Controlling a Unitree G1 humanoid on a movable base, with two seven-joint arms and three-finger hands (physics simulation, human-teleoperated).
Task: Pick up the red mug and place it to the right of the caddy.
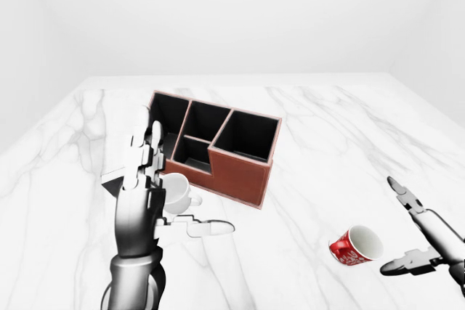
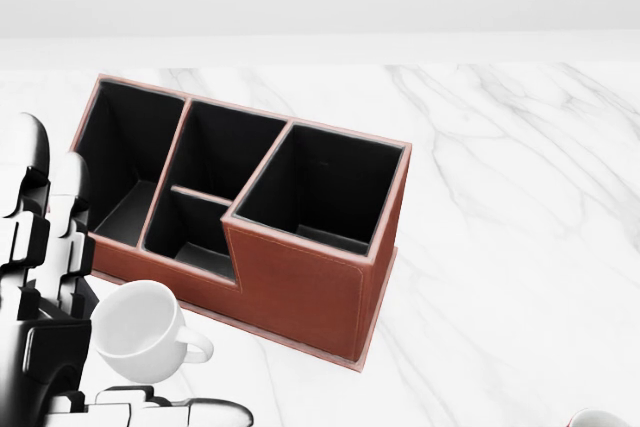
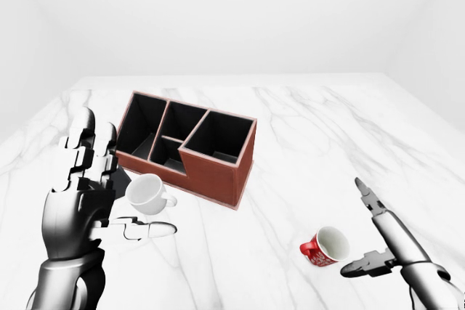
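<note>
In the left-eye view the bare marble desk (image 1: 349,128) runs wide and open across the right half, between the caddy (image 1: 218,147) and the red mug (image 1: 356,245) standing upright at lower right. The right hand (image 1: 418,241), fingers spread, stands just beside the mug. At centre left a white mug (image 1: 176,192) and the raised left hand (image 1: 142,179) crowd the caddy's near-left side.

Glossy grey-black arms; left robot hand (image 1: 149,179) white-segmented; right robot hand (image 3: 378,241) dark-fingered
</note>
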